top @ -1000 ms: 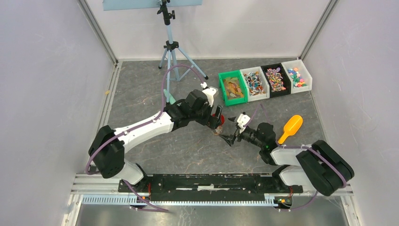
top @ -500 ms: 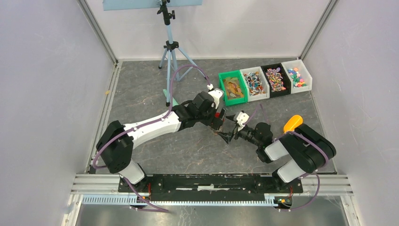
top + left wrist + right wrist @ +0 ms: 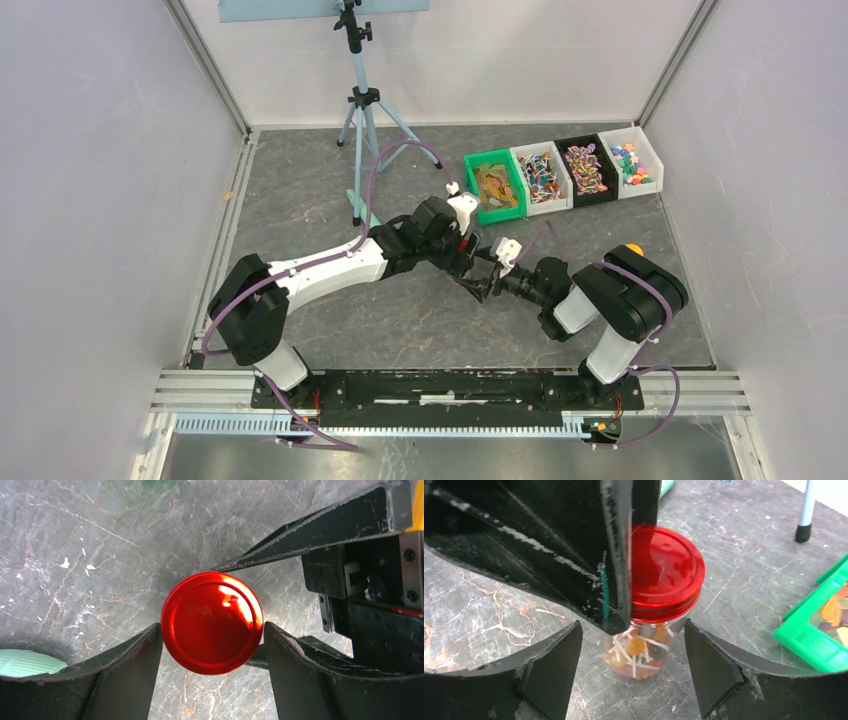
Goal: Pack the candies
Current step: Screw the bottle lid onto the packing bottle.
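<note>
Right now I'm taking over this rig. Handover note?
The left gripper has its jaws either side of the red lid; grip unclear.
The right gripper is open, jaws around the jar below the lid.
Done: candies in the jar, mid-table, lid on.
More sweets sit in the bins, far right.
Left: confirm the lid is tight, then release.

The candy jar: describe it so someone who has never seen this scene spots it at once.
On the grey table, look where the left gripper and right gripper meet, short of the row of four bins. The jar stands there: small, clear, holding candies, and the only thing capped by a round red lid.
</note>
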`<state>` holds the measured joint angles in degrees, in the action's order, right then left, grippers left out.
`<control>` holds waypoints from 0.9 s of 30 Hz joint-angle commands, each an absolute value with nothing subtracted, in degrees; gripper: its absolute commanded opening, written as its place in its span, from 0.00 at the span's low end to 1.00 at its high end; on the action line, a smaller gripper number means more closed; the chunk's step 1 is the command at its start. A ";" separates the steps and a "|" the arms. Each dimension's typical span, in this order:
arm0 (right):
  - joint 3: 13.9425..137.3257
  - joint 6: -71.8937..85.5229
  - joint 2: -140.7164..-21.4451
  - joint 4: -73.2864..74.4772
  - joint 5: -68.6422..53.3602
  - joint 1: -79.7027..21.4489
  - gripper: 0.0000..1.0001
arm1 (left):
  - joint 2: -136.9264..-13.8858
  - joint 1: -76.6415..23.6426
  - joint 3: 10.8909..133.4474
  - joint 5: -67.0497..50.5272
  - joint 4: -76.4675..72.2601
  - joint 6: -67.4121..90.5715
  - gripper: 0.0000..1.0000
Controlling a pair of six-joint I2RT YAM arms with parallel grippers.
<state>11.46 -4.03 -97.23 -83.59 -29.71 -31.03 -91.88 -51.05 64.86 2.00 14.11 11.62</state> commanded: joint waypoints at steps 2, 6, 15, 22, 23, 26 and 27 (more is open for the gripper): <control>12.35 -3.96 -99.83 -97.91 -34.32 -31.04 0.79 | -89.17 -51.00 61.12 -3.70 11.68 2.68 0.78; 13.03 -2.38 -101.81 -100.53 -36.29 -31.02 0.73 | -87.36 -49.45 58.49 -6.59 11.40 -2.29 0.73; 12.35 -0.09 -105.73 -111.91 -42.86 -30.76 0.58 | -86.50 -44.00 57.47 -23.91 13.76 -15.17 0.64; 12.99 1.13 -106.20 -111.06 -44.69 -30.70 0.57 | -87.57 -43.64 60.50 -20.75 18.04 -16.39 0.85; 13.09 1.11 -106.38 -111.01 -44.73 -30.73 0.57 | -87.51 -43.59 60.95 -18.99 18.09 -14.25 0.89; 13.25 1.24 -106.84 -111.01 -44.74 -30.71 0.57 | -86.96 -42.28 61.65 -18.83 19.23 -10.12 0.99; 13.35 1.29 -107.02 -111.08 -44.74 -30.76 0.57 | -86.53 -41.85 61.51 -19.51 19.28 -9.30 1.00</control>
<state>13.17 0.80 -105.97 -85.03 -42.65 -30.37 -88.31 -43.44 58.96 -19.38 18.37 -13.04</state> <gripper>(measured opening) 0.571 0.969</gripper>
